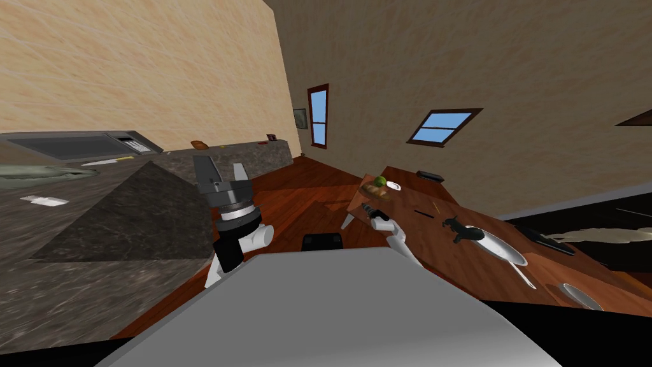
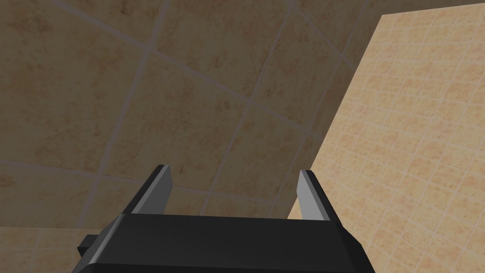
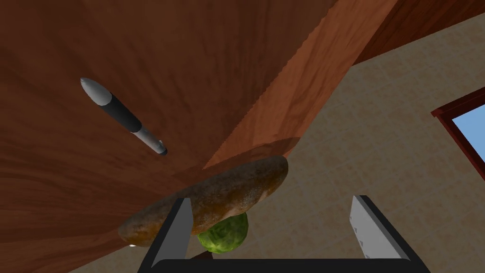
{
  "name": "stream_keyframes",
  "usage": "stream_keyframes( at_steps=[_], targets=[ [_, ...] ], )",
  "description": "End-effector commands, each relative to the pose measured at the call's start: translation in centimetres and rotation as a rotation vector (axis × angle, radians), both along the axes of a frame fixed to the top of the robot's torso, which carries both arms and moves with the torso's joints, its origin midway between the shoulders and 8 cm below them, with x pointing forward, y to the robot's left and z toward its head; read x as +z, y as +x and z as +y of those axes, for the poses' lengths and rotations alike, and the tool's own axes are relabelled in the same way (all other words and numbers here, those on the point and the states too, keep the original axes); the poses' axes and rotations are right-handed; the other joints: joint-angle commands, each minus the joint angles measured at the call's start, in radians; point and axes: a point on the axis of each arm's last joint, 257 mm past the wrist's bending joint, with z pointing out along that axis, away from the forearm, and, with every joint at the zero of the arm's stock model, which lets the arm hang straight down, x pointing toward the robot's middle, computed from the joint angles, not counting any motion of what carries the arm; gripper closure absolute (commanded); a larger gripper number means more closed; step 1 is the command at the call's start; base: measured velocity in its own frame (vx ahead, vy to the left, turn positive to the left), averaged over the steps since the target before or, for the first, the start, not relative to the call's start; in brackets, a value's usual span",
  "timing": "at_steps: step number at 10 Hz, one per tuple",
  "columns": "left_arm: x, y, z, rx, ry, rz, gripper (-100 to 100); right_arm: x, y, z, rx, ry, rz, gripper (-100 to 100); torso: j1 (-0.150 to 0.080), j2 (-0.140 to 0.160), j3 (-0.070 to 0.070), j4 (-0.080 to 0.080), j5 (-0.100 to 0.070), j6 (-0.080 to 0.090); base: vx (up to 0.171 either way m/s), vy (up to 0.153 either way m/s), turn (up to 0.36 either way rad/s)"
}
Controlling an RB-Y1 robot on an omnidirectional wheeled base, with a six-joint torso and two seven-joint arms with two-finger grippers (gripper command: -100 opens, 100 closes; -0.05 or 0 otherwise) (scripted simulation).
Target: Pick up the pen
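pen (image 3: 124,116) lies flat on the brown wooden surface (image 3: 57,189), upper left of the right wrist frame, apart from the open, empty right hand (image 3: 271,201); probably light, stiff and slick, so best pinched across its dark middle barrel.

My head: about upright, looking out across the room.
Left wrist: faces tiled walls (image 2: 189,95).
Right wrist: near surface; loaf (image 3: 227,189) shared with head.
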Motion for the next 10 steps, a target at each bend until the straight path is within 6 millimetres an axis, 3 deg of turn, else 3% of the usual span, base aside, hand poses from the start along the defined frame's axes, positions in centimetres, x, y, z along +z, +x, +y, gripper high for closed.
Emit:
stream_keyframes(
  at_steps=[1, 10],
  targets=[
    [0.0, 0.0, 0.0, 0.000, 0.000, 0.000, 0, -1.0, -0.5, -0.6, -0.005, -0.006, 0.039, -100, 0.000, 0.000, 0.000, 0.000, 0.000, 0.000, 0.010, 0.020, 0.029],
    [0.0, 0.0, 0.0, 0.000, 0.000, 0.000, 0, -6.1, -6.1, -7.2, -0.049, -0.058, 0.353, -100, 0.000, 0.000, 0.000, 0.000, 0.000, 0.000, 0.008, 0.025, 0.054]
  ],
)
